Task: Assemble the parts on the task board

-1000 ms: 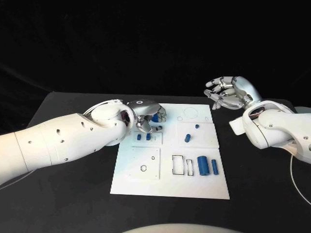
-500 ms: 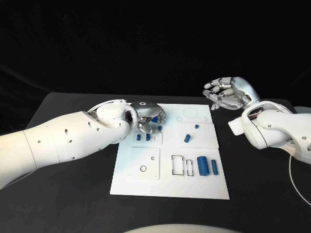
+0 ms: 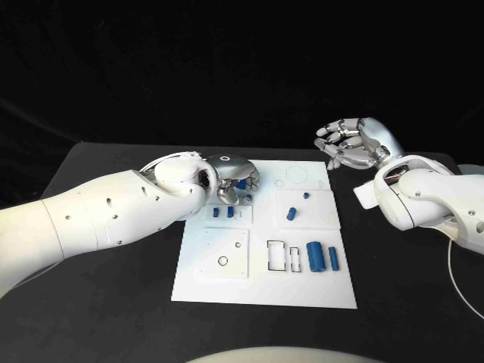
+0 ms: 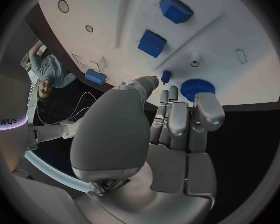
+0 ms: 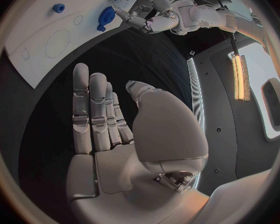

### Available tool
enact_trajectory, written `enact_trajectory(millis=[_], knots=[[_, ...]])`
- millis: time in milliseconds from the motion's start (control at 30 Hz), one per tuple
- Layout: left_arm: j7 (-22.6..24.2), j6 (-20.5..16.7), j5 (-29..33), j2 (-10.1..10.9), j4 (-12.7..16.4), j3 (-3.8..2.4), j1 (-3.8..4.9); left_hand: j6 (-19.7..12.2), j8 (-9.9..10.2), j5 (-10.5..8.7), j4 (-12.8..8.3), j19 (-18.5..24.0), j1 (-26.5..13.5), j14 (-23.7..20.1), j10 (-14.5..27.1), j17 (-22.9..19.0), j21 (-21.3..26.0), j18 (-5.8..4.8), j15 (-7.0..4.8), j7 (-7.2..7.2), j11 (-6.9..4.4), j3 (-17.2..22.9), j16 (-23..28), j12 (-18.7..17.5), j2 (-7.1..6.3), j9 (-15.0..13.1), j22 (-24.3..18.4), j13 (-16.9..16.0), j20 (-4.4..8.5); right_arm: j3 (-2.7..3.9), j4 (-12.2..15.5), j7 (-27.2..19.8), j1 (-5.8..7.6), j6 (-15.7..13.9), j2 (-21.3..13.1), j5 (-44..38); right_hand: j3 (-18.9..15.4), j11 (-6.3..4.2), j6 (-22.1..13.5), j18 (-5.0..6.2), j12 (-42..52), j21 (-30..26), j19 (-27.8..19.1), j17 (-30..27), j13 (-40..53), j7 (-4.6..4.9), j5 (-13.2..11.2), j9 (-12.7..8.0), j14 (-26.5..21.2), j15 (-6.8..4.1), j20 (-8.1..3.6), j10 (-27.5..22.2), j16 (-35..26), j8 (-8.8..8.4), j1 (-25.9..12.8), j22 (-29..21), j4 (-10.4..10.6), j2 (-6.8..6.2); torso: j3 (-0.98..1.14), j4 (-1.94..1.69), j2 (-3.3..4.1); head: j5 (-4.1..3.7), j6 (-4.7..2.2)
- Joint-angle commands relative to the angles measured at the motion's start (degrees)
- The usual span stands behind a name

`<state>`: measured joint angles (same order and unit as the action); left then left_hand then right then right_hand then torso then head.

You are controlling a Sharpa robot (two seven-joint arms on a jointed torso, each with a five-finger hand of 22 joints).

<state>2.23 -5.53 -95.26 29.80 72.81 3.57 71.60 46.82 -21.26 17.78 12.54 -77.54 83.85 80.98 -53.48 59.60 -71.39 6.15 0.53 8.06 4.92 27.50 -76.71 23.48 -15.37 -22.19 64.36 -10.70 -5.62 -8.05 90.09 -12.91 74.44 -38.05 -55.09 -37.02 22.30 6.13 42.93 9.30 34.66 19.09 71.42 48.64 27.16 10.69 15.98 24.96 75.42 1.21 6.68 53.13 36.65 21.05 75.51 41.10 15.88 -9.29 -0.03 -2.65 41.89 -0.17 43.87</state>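
Blue gear (image 4: 198, 89), at left robot hand (image 4: 171, 119) fingertips

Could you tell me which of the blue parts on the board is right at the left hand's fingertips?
The round blue gear: it sits at the fingertips of the left hand, toothed and disc-shaped, unlike the blocky blue pieces lying further off on the task board.

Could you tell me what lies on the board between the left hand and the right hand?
In the head view, bare white task board with a thin circle outline lies between the left hand and right hand.
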Motion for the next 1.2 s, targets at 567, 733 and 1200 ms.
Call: enact_trajectory(millis=[567, 733, 1200], knots=[[-1.63, 4.01, 0.02, -1.58, -2.21, 0.16, -0.27, 1.39, 0.44, -0.81, -0.66, -0.97, 0.42, 0.69, -1.82, -0.24, -1.31, -0.57, -0.39, -0.23, -0.26, 1.28, -0.42, -0.92, 1.07, 0.44, 1.39, 0.69, 0.31, 0.01, 0.11, -0.43, -0.03, 0.38, 0.08, -0.18, 0.08, -0.02, -0.38, 1.03, -0.28, -0.39, 0.13, 0.14, -0.19, 0.15, 0.31, -0.11, -0.35, 0.15, 0.3, 0.43, -0.21, 0.11, -0.56, -0.09, 0.36, -0.17, -0.03, -0.03, -0.02, -0.06, 0.51], [-1.76, 4.75, 0.01, -1.46, -2.0, 0.18, -0.27, 1.45, 0.49, -0.93, -0.73, -0.98, 0.33, 0.67, -1.94, -0.38, -1.36, -0.59, -0.39, -0.19, -0.24, 1.26, -0.38, -1.0, 0.95, 0.49, 1.45, 0.76, 0.35, 0.01, 0.06, -0.45, -0.03, 0.4, 0.1, -0.18, 0.08, -0.02, -0.38, 1.03, -0.28, -0.39, 0.13, 0.14, -0.19, 0.15, 0.31, -0.11, -0.35, 0.15, 0.3, 0.43, -0.21, 0.11, -0.56, -0.09, 0.36, -0.17, -0.04, -0.07, -0.05, -0.11, 0.65], [-0.02, 3.47, -0.24, -1.56, -2.1, 0.23, -0.28, 6.01, -0.49, -1.1, -2.5, -2.26, 0.23, 1.23, -7.09, -0.13, -3.7, -1.18, -1.36, -0.98, -1.51, 2.99, -0.99, -0.54, 2.6, 0.5, 4.44, 0.51, 1.15, 0.01, 0.09, -0.51, -0.04, 0.46, 0.19, -0.18, 0.06, -0.03, -0.34, 1.03, -0.38, -0.41, 0.13, 0.19, -0.34, 0.14, 0.35, -0.13, -0.36, 0.15, 0.31, 0.53, -0.24, 0.13, -0.65, -0.11, 0.39, -0.15, -0.05, -0.11, -0.02, 0.16, 0.85]])
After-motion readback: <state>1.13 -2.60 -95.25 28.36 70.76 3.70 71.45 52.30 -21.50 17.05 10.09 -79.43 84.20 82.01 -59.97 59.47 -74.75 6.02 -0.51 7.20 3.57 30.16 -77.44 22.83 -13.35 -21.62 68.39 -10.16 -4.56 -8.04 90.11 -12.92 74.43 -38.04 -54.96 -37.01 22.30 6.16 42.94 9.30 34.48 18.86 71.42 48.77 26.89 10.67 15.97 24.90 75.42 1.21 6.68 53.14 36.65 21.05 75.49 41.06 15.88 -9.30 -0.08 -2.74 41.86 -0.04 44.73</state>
